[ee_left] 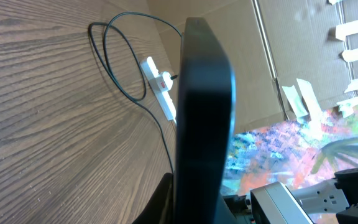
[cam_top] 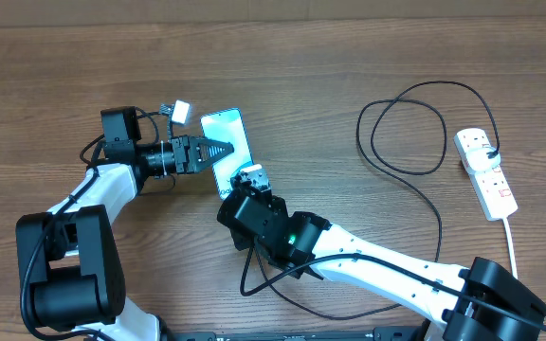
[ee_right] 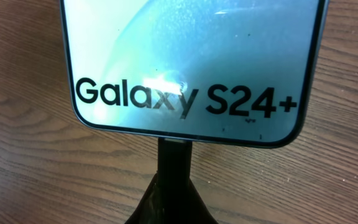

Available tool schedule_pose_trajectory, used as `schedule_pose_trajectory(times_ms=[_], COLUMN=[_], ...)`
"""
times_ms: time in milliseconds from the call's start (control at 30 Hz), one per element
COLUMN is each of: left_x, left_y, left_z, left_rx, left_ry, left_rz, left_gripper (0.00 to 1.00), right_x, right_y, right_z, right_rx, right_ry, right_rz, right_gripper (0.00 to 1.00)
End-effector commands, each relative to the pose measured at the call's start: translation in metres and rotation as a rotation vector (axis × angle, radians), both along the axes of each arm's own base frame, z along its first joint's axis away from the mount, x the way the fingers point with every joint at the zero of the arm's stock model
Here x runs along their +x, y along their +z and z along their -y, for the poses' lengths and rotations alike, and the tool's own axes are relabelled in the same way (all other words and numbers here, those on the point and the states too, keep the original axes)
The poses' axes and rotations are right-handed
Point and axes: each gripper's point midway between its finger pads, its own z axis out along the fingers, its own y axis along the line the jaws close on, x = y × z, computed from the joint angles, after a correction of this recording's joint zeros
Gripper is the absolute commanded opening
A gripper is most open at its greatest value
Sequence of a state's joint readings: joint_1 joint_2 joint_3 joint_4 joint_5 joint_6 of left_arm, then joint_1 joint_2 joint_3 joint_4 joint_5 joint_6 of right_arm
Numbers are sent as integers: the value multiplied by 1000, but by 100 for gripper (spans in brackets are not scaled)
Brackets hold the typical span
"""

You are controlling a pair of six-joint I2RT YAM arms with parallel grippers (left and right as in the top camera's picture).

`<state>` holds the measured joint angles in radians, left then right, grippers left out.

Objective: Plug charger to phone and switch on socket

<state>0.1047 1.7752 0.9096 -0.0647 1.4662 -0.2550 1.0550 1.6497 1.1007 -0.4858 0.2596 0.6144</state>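
Overhead: the phone (cam_top: pixel 230 133) lies screen-up on the wooden table (cam_top: pixel 368 57), the left gripper (cam_top: pixel 224 149) clamped on its left edge. The right gripper (cam_top: pixel 250 176) is at its lower end. The charger (cam_top: pixel 440 223) loops from the socket (cam_top: pixel 486 170).

Left wrist: the phone (ee_left: pixel 204 124) shows edge-on, with socket (ee_left: pixel 160 87) and charger (ee_left: pixel 91 30) beyond.

Right wrist: the phone (ee_right: pixel 191 50) reads "Galaxy S24+". The right gripper (ee_right: pixel 173 199), pinching the charger (ee_right: pixel 176 155) tip, holds it against the phone's bottom edge

Overhead downward; both wrist views close, apparently on phone (ee_right: pixel 185 56)
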Motion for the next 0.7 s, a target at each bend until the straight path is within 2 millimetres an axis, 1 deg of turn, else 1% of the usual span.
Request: schedule_pose_trajectory(times_ms=[0,167,667], left_x=[-14,-17,-22], left_y=[17,17,14], left_z=[9,9,10], left_rx=[-84,-94,-94], left_ry=[-84,-89,-88], left_rz=[14,-4,4], left_gripper=[4,4,4], right_x=[19,24,24], right_y=[22,37,37], right_z=[-8,-16,-14], right_rx=[51,81,77], right_ry=[-17,-19,-21], right_rz=[69,87,87], right_gripper=[4,4,4])
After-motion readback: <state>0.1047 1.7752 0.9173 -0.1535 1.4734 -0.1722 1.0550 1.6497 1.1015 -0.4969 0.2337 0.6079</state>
